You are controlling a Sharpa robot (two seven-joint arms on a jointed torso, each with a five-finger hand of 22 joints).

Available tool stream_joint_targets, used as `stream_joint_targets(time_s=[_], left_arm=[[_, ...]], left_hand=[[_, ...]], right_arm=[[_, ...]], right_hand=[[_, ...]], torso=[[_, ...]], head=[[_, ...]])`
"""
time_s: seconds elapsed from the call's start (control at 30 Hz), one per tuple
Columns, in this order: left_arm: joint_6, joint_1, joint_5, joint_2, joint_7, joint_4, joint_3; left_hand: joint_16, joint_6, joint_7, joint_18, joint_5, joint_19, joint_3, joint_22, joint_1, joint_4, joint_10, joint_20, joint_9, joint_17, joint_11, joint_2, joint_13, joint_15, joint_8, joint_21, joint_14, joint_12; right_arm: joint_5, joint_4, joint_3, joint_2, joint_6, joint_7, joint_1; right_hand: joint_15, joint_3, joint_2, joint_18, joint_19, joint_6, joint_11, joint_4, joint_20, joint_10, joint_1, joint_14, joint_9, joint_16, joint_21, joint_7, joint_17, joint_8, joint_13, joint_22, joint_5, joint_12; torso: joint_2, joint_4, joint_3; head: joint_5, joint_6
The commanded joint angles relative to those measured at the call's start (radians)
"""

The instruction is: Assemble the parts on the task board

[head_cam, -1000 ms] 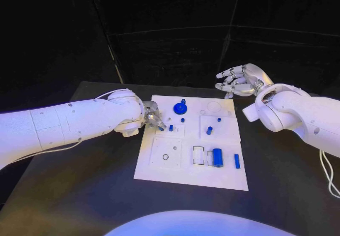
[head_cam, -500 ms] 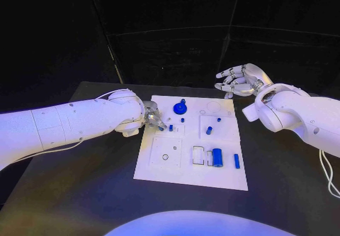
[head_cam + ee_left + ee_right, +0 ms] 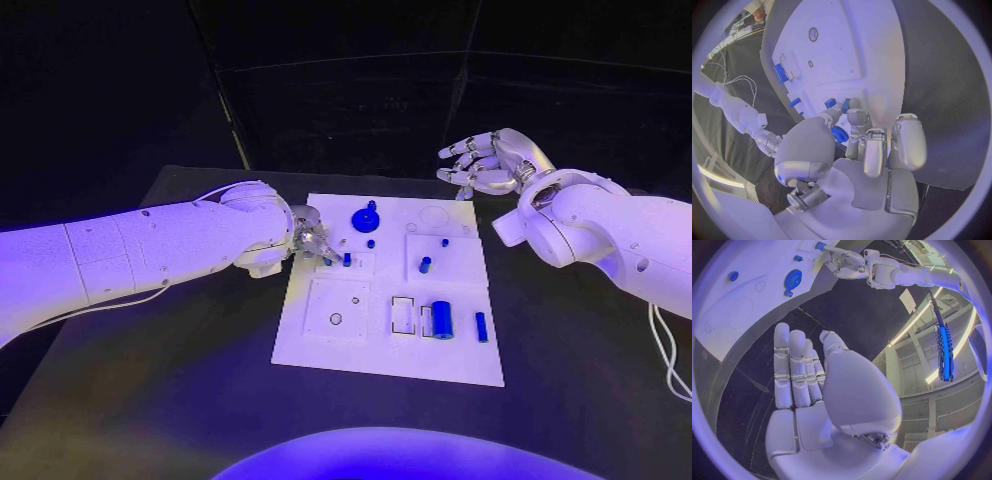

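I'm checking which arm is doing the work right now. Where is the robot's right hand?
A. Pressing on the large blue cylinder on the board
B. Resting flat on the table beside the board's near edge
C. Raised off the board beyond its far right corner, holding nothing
C: the right hand hangs past the task board's far right corner, fingers apart and holding nothing.

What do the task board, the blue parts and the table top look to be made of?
Task board: likely matte white plastic, flat with cut recesses. Large blue cylinder: probably smooth plastic, uniform colour, though possibly coated metal. Table: black, dull, non-reflective surface; material unclear.
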Motion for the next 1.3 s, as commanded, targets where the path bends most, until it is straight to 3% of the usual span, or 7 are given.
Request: stream_joint_targets(time_s=[0.03,0.23,0.87,1.13,1.23,1.27,1.3], left_arm=[[0.011,-0.002,-0.002,0.001,-0.014,-0.004,-0.002],[-0.004,-0.002,-0.002,0.001,-0.01,-0.006,-0.002],[-0.065,0.003,0.003,-0.048,0.024,0.048,0.004],[-0.144,0.031,0.127,-0.074,0.163,0.064,0.008],[-0.188,0.037,0.163,-0.075,0.235,0.057,0.009],[-0.205,0.038,0.175,-0.073,0.269,0.052,0.009],[-0.23,0.04,0.192,-0.067,0.32,0.04,0.009]], left_hand=[[0.003,0.006,0.001,0.009,-0.004,0.004,-0.026,0.002,-0.017,0.012,0.007,-0.004,-0.005,0.263,0.001,-0.001,0.001,-0.007,-0.001,0.003,0.104,0.007],[0.003,0.008,-0.002,0.009,-0.004,0.005,-0.11,0.004,-0.024,0.042,0.006,-0.005,-0.014,0.263,-0.001,-0.011,0.0,-0.009,-0.001,0.003,0.104,0.006],[0.003,0.006,-0.002,0.011,-0.004,0.002,-0.262,-0.004,0.048,0.096,0.0,-0.008,-0.034,0.263,-0.002,0.027,-0.009,-0.011,0.003,-0.01,0.104,-0.001],[-0.034,-0.069,0.025,0.037,-0.001,-0.049,-0.312,-0.126,0.136,0.098,-0.119,0.004,-0.049,0.198,0.021,0.07,-0.192,0.005,-0.01,-0.125,0.087,-0.143],[-0.037,-0.101,0.038,0.039,-0.002,-0.053,-0.33,-0.136,0.153,0.104,-0.136,0.01,-0.061,0.193,0.031,0.075,-0.198,0.013,-0.025,-0.137,0.086,-0.145],[-0.058,-0.119,0.046,0.048,-0.002,-0.072,-0.34,-0.18,0.164,0.106,-0.158,0.015,-0.068,0.159,0.04,0.075,-0.203,0.019,-0.034,-0.179,0.075,-0.152],[-0.137,-0.15,0.064,0.075,-0.002,-0.142,-0.353,-0.321,0.187,0.107,-0.215,0.027,-0.082,0.041,0.057,0.075,-0.217,0.035,-0.051,-0.318,0.031,-0.176]], right_arm=[[-0.002,0.002,0.001,0.0,-0.003,0.011,0.002],[-0.002,0.001,0.001,0.0,-0.002,0.011,0.002],[-0.002,-0.002,0.001,0.002,0.001,0.012,0.002],[-0.002,-0.006,0.001,0.003,0.002,0.013,0.001],[-0.002,-0.007,0.001,0.005,0.002,0.013,0.001],[-0.002,-0.007,0.001,0.005,0.002,0.013,0.001],[-0.002,-0.008,0.001,0.005,0.002,0.012,0.001]], right_hand=[[-0.003,0.006,0.001,0.004,0.003,-0.006,-0.002,0.002,0.002,-0.007,0.007,-0.008,0.001,-0.002,-0.006,-0.002,0.002,0.005,-0.001,-0.001,0.006,0.003],[-0.002,0.006,0.001,0.004,0.003,-0.007,-0.002,0.004,0.002,-0.007,0.005,-0.008,0.001,-0.003,-0.007,-0.001,0.001,0.006,-0.002,-0.001,0.006,0.004],[-0.002,0.006,0.001,0.004,0.003,-0.007,-0.002,0.004,0.002,-0.007,0.005,-0.008,0.001,-0.003,-0.007,-0.001,0.001,0.006,-0.002,-0.001,0.006,0.004],[-0.002,0.006,0.001,0.004,0.003,-0.007,-0.001,0.006,0.003,-0.008,0.003,-0.008,0.001,-0.003,-0.007,-0.001,0.002,0.006,-0.003,-0.002,0.006,0.004],[-0.002,0.006,0.001,0.004,0.003,-0.007,-0.001,0.006,0.003,-0.008,0.003,-0.008,0.001,-0.003,-0.007,-0.001,0.002,0.006,-0.003,-0.002,0.006,0.004],[-0.002,0.006,0.001,0.004,0.003,-0.008,-0.001,0.006,0.003,-0.008,0.002,-0.008,0.001,-0.003,-0.007,-0.001,0.002,0.006,-0.003,-0.002,0.006,0.005],[-0.002,0.006,0.001,0.004,0.003,-0.008,-0.001,0.006,0.003,-0.008,0.002,-0.008,0.001,-0.003,-0.007,-0.001,0.002,0.007,-0.003,-0.002,0.006,0.005]], torso=[[0.0,0.0005,0.0003],[0.0,0.0003,-0.0002],[-0.001,0.0008,-0.0005],[0.0,0.0009,0.0009],[0.0,0.0002,0.0009],[0.0,-0.0002,0.0007],[0.0,-0.0004,0.0009]], head=[[0.0,0.0],[0.001,0.0],[-0.002,0.004],[-0.007,0.009],[-0.008,0.011],[-0.009,0.012],[-0.011,0.012]])
